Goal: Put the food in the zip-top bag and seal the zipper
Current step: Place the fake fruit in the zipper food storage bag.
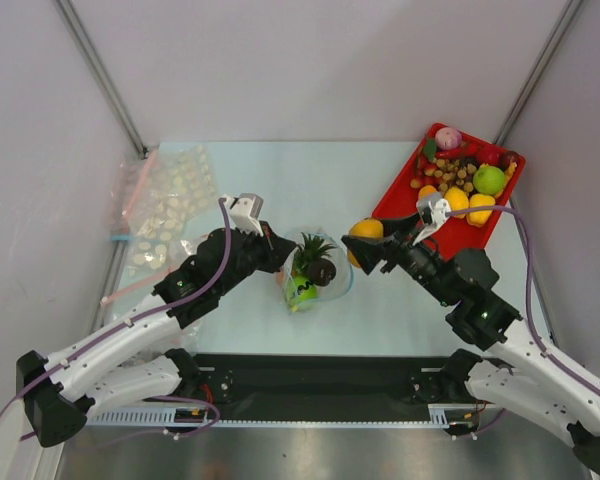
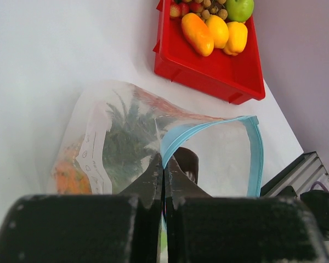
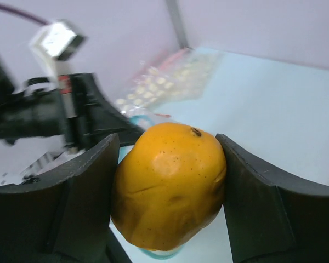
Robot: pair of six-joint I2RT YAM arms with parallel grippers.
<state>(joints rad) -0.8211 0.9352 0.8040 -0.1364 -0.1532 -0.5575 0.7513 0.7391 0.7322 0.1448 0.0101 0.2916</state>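
Observation:
The clear zip-top bag (image 1: 315, 268) lies mid-table with its mouth held open. Inside it are a pineapple with green leaves (image 1: 310, 252), a dark piece (image 1: 323, 272) and a green fruit (image 1: 301, 292). My left gripper (image 1: 276, 245) is shut on the bag's light-blue zipper strip (image 2: 175, 139) at the mouth's left side. My right gripper (image 1: 365, 243) is shut on an orange-yellow toy fruit (image 3: 170, 183) and holds it just right of the bag's mouth; the fruit also shows in the top view (image 1: 364, 232).
A red tray (image 1: 400, 195) with several more toy fruits stands at the back right; it also shows in the left wrist view (image 2: 208, 71). Spare clear bags with pink strips (image 1: 165, 205) lie at the back left. A black strip runs along the near table edge.

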